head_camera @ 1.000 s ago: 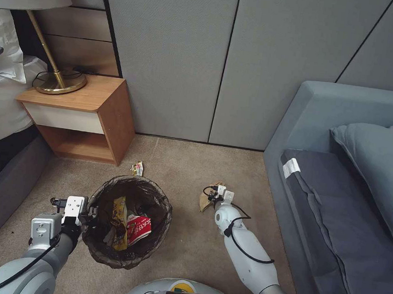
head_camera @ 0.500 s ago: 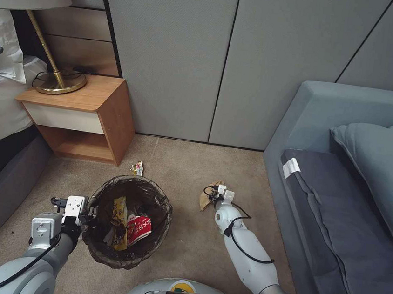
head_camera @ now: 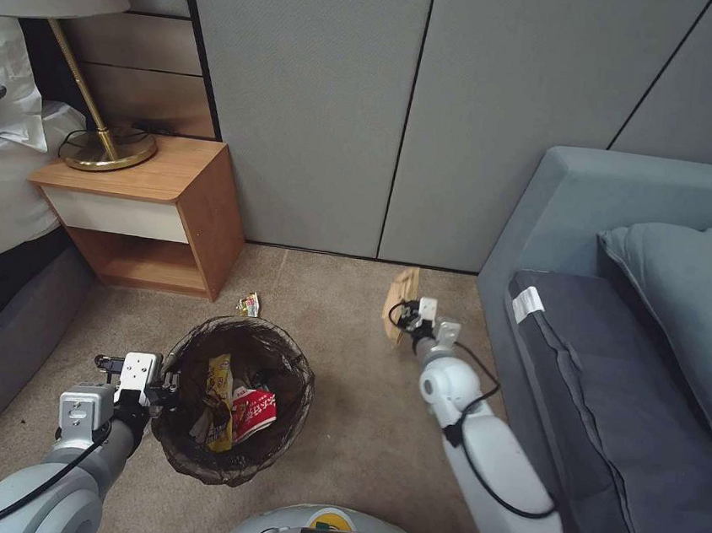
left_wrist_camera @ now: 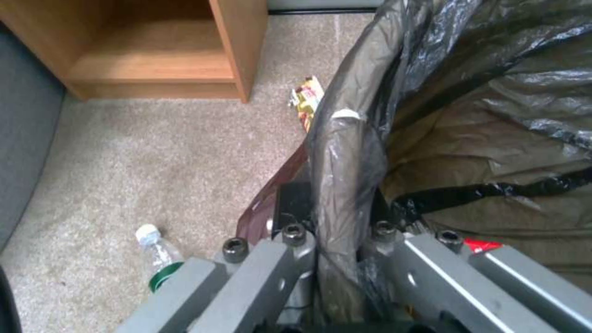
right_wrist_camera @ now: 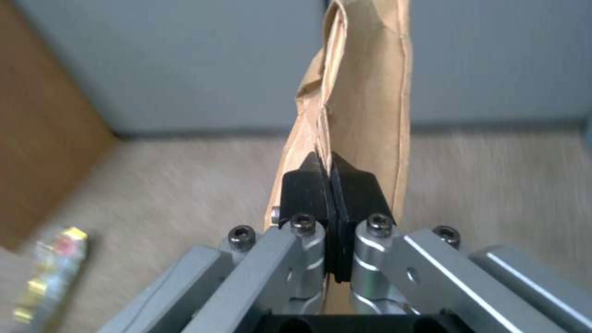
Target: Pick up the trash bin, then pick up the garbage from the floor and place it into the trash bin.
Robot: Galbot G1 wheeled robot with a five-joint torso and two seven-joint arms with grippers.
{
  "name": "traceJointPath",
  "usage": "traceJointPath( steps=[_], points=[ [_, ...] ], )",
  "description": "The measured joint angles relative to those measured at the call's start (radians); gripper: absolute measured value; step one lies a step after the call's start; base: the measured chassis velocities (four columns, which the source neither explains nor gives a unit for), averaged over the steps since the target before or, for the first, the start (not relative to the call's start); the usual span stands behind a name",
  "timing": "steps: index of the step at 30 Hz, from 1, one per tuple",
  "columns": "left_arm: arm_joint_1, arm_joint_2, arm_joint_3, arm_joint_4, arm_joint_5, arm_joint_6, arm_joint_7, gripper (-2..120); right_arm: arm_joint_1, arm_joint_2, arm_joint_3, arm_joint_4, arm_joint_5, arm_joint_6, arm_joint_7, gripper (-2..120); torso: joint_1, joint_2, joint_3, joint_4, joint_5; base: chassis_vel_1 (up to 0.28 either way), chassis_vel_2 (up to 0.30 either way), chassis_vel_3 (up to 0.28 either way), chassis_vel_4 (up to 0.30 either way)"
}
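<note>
The bin (head_camera: 233,400) is held off the floor (head_camera: 344,299), its bag-covered rim pinched in the left tool (left_wrist_camera: 336,240). Inside lie a yellow wrapper (head_camera: 218,396) and a red packet (head_camera: 254,415) with white writing, too small to read. The right tool (right_wrist_camera: 333,185) is closed on a brown paper scrap (right_wrist_camera: 358,106), held above the carpet. A small wrapper (head_camera: 248,304) lies beyond the bin; a green-labelled bottle (left_wrist_camera: 157,256) lies beside the bin.
</note>
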Motion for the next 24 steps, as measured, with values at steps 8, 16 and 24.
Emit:
traceJointPath(
  steps=[8, 16, 24],
  points=[
    [-0.003, 0.004, 0.007, 0.000, 0.000, 0.001, 0.000, 2, -0.014, -0.170, 0.018, 0.271, 0.117, -0.064, -0.048, 0, 0.000, 0.000, 0.000, 0.0000, -0.0001, 0.000, 0.000, 0.000, 0.000],
    [-0.006, 0.006, 0.009, 0.000, 0.001, 0.002, 0.000, 2, 0.007, -0.277, -0.011, 0.473, 0.265, -0.097, -0.123, 0, 0.000, 0.000, 0.000, 0.0001, 0.0000, 0.000, 0.000, 0.000, 0.000],
    [-0.010, 0.006, 0.012, 0.000, 0.002, 0.003, 0.000, 2, 0.103, -0.315, -0.152, 0.548, 0.362, -0.128, -0.132, 0, 0.000, 0.000, 0.000, 0.0002, -0.0002, 0.000, 0.000, 0.000, 0.000]
  ],
)
